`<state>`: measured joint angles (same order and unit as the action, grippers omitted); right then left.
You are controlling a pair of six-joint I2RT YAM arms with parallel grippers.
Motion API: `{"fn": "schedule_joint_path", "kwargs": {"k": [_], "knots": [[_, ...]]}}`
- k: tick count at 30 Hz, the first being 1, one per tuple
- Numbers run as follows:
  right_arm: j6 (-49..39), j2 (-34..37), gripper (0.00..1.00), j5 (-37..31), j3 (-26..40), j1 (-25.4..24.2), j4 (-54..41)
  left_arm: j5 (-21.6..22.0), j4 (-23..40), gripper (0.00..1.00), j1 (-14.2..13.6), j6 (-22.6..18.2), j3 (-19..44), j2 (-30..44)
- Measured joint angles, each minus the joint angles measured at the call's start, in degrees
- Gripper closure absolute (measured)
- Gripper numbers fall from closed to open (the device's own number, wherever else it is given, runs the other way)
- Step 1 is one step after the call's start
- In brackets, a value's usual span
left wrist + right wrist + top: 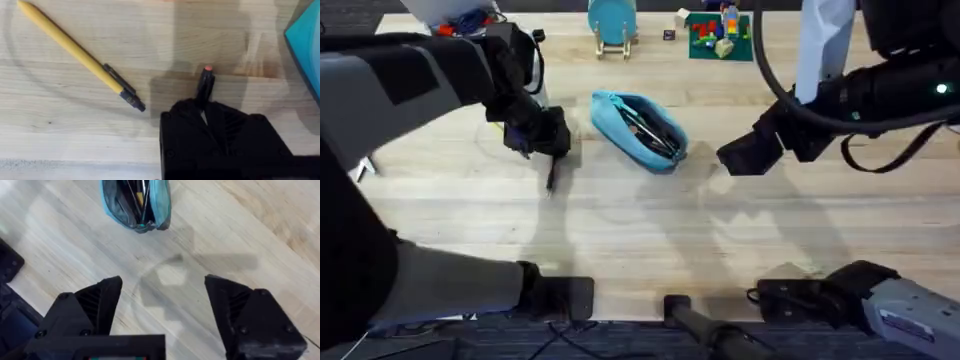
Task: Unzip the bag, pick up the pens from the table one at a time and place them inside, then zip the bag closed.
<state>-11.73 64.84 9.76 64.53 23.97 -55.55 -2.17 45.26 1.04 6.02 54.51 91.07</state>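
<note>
Left wrist view: left gripper [204,117] clamped on a black pen [206,85], right gripper [162,312] spread wide, so lift straight, then tip-first into the open bag [640,130], mid-frame overhead.

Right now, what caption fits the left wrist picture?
Left fingers pinch a black pen above the table, beside a yellow pen.

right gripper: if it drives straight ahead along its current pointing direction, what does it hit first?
Probably the bag. The right gripper is open over bare table, and the unzipped pouch lies ahead, slightly off-centre. Nothing sits between them, though depth is unclear; pitched steeply, it would meet the tabletop first.
</note>
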Motion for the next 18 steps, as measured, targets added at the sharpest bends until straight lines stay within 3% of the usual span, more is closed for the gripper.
{"fn": "schedule_joint_path", "kwargs": {"k": [8,15,18], "knots": [[0.0,0.0,0.003,0.0,0.0,-0.01,0.0,-5.0,2.34,0.959,0.0,0.0,1.68,-3.67],[0.02,0.0,0.003,0.0,0.0,-0.01,0.0,-7.08,6.72,0.958,-0.22,-1.1,7.74,-11.88],[0.02,0.0,0.003,0.02,0.0,0.01,0.0,-7.1,10.14,0.958,-1.68,-2.75,10.64,-13.42]]}}
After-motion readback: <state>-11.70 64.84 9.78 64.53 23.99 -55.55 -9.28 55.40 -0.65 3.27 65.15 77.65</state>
